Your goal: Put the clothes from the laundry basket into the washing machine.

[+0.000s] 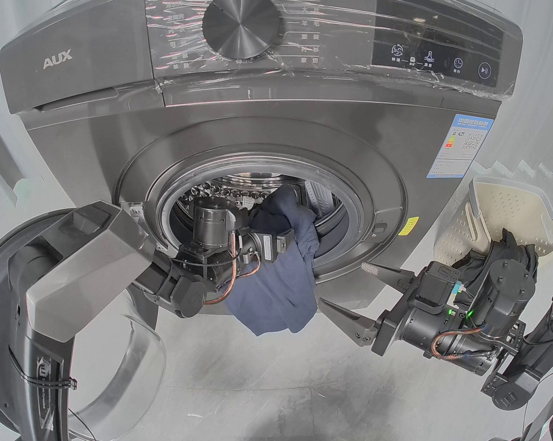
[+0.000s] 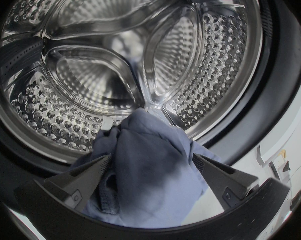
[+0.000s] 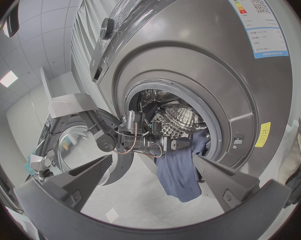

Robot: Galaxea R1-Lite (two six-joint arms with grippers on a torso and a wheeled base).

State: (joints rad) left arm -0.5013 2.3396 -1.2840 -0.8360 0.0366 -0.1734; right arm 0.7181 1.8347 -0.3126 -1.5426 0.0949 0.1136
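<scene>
A dark blue garment (image 1: 276,277) hangs over the lower rim of the washing machine's round opening (image 1: 350,173), part inside the drum (image 2: 90,77) and part hanging down the front. My left gripper (image 2: 150,160) is at the drum mouth, open, its fingers (image 2: 100,165) wide apart with the blue garment (image 2: 150,170) bunched between them. My right gripper (image 1: 344,295) hovers open and holds nothing, low in front of the machine and right of the garment. The cream laundry basket (image 1: 515,209) stands to the right with dark clothes (image 1: 509,246) in it.
The machine's round door (image 1: 7,338) is swung open at the left, beside my left arm. Bare grey floor (image 1: 258,387) lies in front of the machine. The basket stands clear of the machine's right side.
</scene>
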